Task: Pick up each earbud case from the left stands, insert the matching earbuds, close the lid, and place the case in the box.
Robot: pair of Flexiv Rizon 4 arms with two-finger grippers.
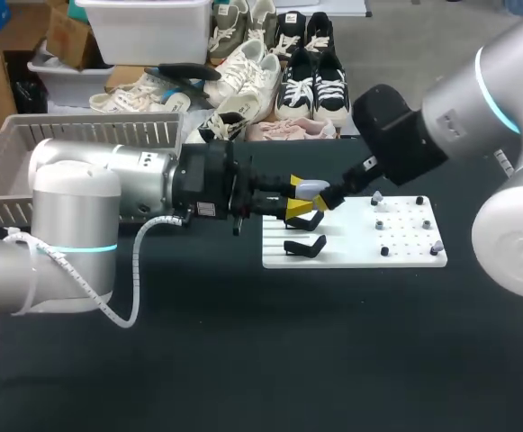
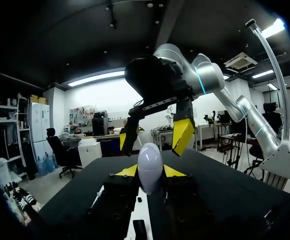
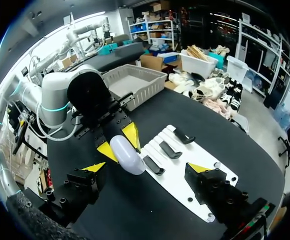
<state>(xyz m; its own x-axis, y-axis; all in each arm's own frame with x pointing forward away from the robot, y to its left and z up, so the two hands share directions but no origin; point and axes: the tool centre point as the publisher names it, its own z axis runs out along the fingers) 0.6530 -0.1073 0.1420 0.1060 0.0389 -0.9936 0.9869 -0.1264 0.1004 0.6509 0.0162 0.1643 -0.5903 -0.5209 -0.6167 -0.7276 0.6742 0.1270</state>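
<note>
Left gripper (image 2: pixel 150 172) clamps the earbud case (image 2: pixel 150 164) over the white board (image 1: pixel 405 256) edge; right gripper (image 3: pixel 145 168) hangs wide open just beyond.

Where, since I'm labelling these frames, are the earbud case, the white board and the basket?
earbud case (image 1: pixel 310 189), head view, middle of its pale shell.
white board (image 1: pixel 410 257), head view, bare surface near its front edge.
basket (image 1: pixel 99 133), head view, its far wall below the rim.

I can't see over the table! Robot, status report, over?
Left gripper shut on earbud case, near the white board. Right gripper open, close by the case. Nothing else between them.
</note>
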